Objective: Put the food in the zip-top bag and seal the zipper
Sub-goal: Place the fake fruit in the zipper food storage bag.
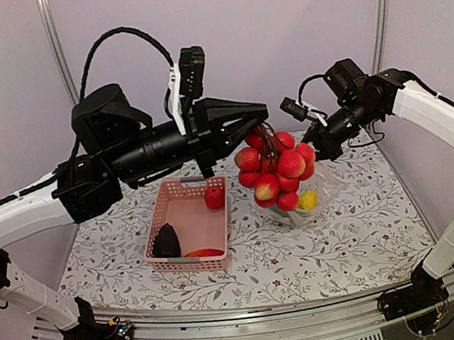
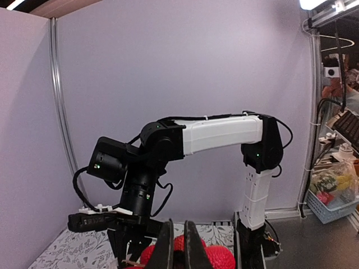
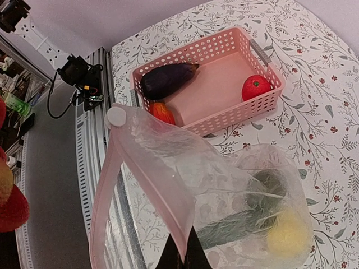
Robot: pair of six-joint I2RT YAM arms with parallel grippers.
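Note:
A bunch of red bumpy fruits point(image 1: 277, 172) hangs above the table from my left gripper point(image 1: 265, 130), which is shut on its stem. In the left wrist view the fingers point(image 2: 168, 249) are pressed together over the red fruits point(image 2: 221, 259). My right gripper point(image 3: 184, 256) is shut on the pink zipper point(image 3: 143, 176) edge of the clear zip-top bag point(image 3: 241, 185), holding its mouth up and open. A green cucumber point(image 3: 227, 231) and a yellow lemon point(image 3: 287, 235) lie inside. The bag point(image 1: 315, 196) sits below the hanging bunch.
The pink lattice basket point(image 1: 182, 194) stands left of the bag with a red tomato point(image 1: 214, 197), a dark eggplant point(image 1: 166, 242) and another red piece point(image 1: 204, 253) in it. A white slider point(image 3: 116, 116) sits at the zipper's end. The table's front rail point(image 1: 255, 332) runs close by.

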